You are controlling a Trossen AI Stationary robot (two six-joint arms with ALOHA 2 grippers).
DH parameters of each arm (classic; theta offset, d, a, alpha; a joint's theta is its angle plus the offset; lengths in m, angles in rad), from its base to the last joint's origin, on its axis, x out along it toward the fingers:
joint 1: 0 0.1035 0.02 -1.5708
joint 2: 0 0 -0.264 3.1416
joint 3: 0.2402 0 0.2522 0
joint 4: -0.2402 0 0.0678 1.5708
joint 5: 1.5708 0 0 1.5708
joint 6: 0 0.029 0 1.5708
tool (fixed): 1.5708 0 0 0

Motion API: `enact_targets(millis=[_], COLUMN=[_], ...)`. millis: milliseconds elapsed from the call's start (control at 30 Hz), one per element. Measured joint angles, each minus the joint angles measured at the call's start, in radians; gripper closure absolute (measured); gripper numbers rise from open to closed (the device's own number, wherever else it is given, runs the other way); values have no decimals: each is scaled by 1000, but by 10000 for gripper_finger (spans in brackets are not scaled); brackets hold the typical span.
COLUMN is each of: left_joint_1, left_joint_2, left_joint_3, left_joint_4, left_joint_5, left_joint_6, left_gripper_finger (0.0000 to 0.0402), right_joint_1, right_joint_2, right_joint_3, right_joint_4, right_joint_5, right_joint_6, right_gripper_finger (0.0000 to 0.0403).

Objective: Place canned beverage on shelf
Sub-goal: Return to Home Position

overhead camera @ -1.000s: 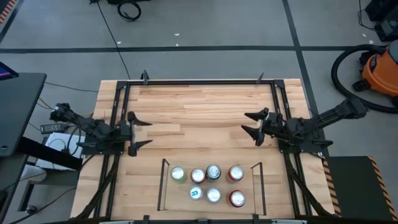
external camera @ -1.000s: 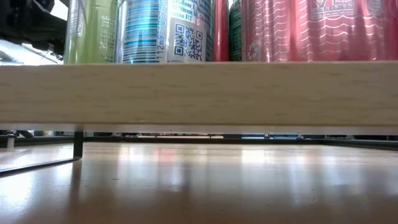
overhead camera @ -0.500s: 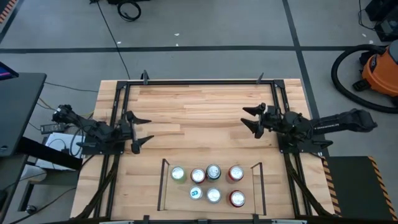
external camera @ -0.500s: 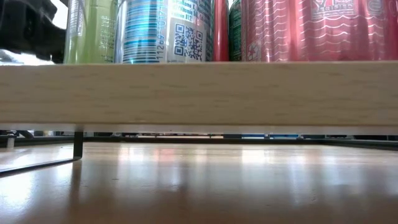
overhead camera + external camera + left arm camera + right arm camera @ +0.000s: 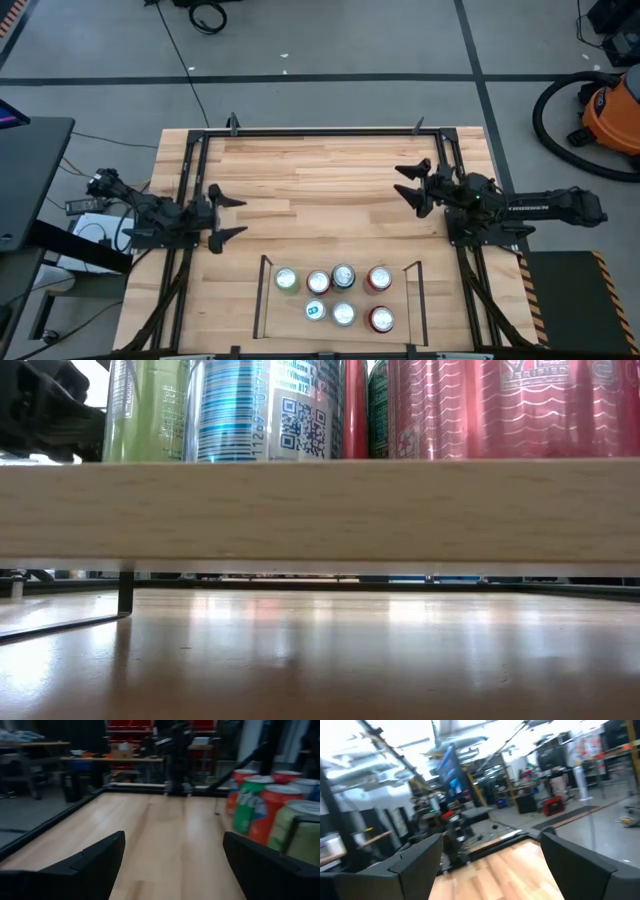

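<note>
Since seven upright aluminium drink cans (image 5: pixel 343 314) already stand in two rows on the small light-wood, black-railed shelf (image 5: pixel 288 325), neither arm carries anything. Left gripper (image 5: pixel 228 215) and right gripper (image 5: pixel 402 183) hover at opposite table sides, jaws wide and empty, apparently parking.

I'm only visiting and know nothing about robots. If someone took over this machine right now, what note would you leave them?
Left gripper: open, empty, over the left side of the table.
Right gripper: open, empty, over the right side.
Cans: seven stand upright on the shelf, a row of four and a row of three.
Done: every can in view is on the shelf; none lies elsewhere on the table.
Left: probably only parking both arms at home.
</note>
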Motion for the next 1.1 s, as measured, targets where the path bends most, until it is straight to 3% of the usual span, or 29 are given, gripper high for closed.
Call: enact_targets(millis=[300, 1100], left_joint_1=[0, 0], left_joint_2=[30, 29], left_joint_3=[-17, -17], left_joint_4=[44, 42], left_joint_5=[44, 44], left_joint_6=[-82, -74], left_gripper_finger=[54, 54], right_joint_1=[0, 0], right_joint_2=[0, 0], right_joint_3=[0, 0], right_joint_4=[-1, -1], right_joint_5=[52, 54], right_joint_6=[-14, -15], right_gripper_finger=[55, 55])
